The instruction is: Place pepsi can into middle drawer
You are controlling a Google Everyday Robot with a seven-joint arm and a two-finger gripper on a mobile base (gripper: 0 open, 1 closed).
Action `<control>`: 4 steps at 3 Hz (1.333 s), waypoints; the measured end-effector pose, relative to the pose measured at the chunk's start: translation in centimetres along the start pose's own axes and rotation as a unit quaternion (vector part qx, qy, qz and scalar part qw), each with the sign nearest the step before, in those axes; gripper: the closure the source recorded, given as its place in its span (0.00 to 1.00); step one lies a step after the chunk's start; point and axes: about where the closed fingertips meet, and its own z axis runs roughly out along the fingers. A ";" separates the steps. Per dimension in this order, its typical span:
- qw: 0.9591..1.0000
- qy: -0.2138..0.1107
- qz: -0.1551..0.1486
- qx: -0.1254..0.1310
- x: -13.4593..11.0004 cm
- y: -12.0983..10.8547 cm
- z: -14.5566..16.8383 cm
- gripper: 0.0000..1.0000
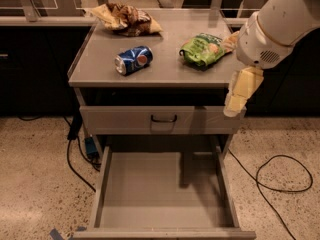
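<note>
Small blue aluminium pepsi can (133, 60), red-white-blue round logo, silver ends: lies on its side on the flat grey top of the metal cabinet (97, 66), left of centre, silver end pointing toward the left front. Nothing touches it.

Wide shallow grey metal middle drawer (160, 196): pulled fully out below the cabinet front, plain floor bare, low side walls visible on both sides. A dark shadow falls across its rear right part.

Above it, closed grey drawer front with small dark handle (163, 119).

Green crinkled snack bag (202, 49): on the cabinet top, right of the can and well apart from it. Brown-and-yellow crumpled snack bag (127, 18): at the back left of the top, behind the can, apart from it.

Cream-coloured two-finger gripper (234, 106): hangs pointing down off the front right corner of the cabinet, higher than the cabinet top, just beside the corner. It carries nothing that can be seen; whether it is released or clenched cannot be told. Bulky white arm (280, 26) reaches in from the upper right, its wrist overlapping the right edge of the green bag.

Speckled stone floor (35, 174) around the cabinet. Black cable loop (292, 159) lies on it at right; another black cable (70, 161) runs down at left.
</note>
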 end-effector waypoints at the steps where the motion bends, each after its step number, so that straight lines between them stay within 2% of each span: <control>1: 1.000 0.000 0.000 0.000 0.0 0.0 0.0 0.00; 2: 0.999 -0.015 -0.030 0.005 -1.3 -1.9 0.9 0.00; 3: 0.996 -0.042 -0.075 0.000 -3.9 -4.7 3.2 0.00; 4: 0.991 -0.072 -0.109 -0.010 -6.5 -7.2 5.9 0.00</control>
